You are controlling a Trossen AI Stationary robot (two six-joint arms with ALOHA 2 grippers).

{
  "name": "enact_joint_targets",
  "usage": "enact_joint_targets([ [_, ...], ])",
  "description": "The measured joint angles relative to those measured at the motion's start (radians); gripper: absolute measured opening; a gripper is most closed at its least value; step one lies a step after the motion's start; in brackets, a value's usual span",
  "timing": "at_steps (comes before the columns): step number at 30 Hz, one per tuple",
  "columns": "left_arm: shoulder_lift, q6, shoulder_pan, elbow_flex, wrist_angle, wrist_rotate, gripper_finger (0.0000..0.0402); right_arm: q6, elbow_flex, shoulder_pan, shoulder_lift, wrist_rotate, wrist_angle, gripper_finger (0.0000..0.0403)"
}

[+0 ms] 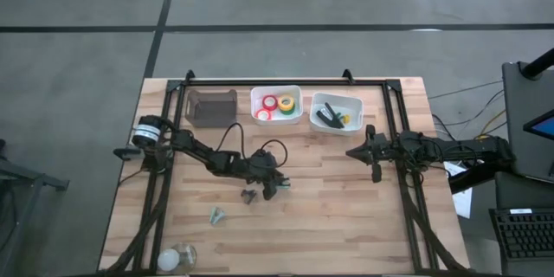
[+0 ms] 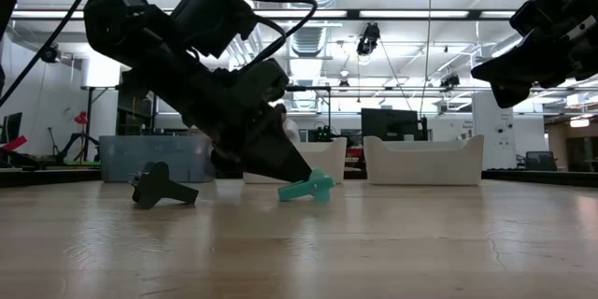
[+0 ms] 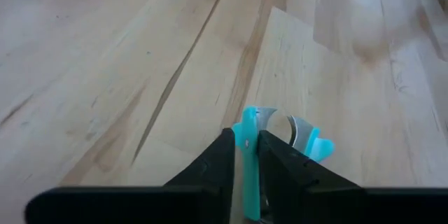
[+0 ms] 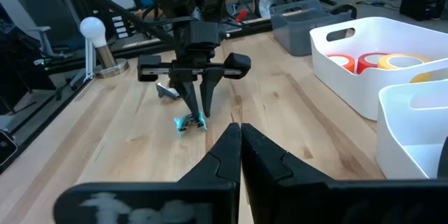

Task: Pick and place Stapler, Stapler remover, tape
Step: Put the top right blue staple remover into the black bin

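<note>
My left gripper (image 1: 270,187) reaches down at the table's middle and is shut on a teal staple remover (image 3: 246,134), also seen in the low view (image 2: 308,189). A dark staple remover (image 1: 249,196) lies on the table just left of it, and a pale one (image 1: 216,216) lies nearer the near edge. The black stapler (image 1: 329,117) lies in the right white bin (image 1: 355,104). Red, green and yellow tape rolls (image 1: 277,104) sit in the middle white bin (image 1: 256,95). My right gripper (image 4: 239,134) hovers shut over the table's right part, touching nothing. My left gripper pinches the teal staple remover by a teal plastic wing (image 3: 246,147) between its two fingers (image 3: 220,155). The fingers slant down from the table's left. The remover's silver claws (image 3: 283,127) stick out past the fingertips, and its lower end (image 2: 322,194) is at the table surface.
A dark bin (image 1: 210,106) stands left of the white bins along the far edge. A white bulb on a stand (image 1: 173,258) lies at the near left corner. Bare wood lies between the two grippers and toward the near edge.
</note>
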Motion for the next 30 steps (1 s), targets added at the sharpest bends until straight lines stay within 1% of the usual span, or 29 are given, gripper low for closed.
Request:
enact_joint_targets([
  [6,0.000,-0.003,0.000,-0.001,0.010,-0.024,0.0015,0.000,0.000,0.000,0.000,0.000,0.000,0.0009],
  [8,0.000,-0.003,0.000,-0.002,0.014,-0.033,0.0005,0.000,0.000,0.000,0.000,0.000,0.000,0.0009],
  [13,-0.001,0.009,0.000,-0.002,0.020,-0.045,0.0009,0.000,0.000,0.000,0.000,0.000,0.000,0.0009],
  [23,-0.030,0.027,0.000,-0.005,0.021,-0.069,0.0003,0.000,0.000,0.000,0.000,0.000,0.000,0.0009],
  [30,-0.074,0.033,0.000,-0.008,-0.031,-0.081,0.0002,0.000,0.000,0.000,0.000,0.000,0.000,0.0009],
])
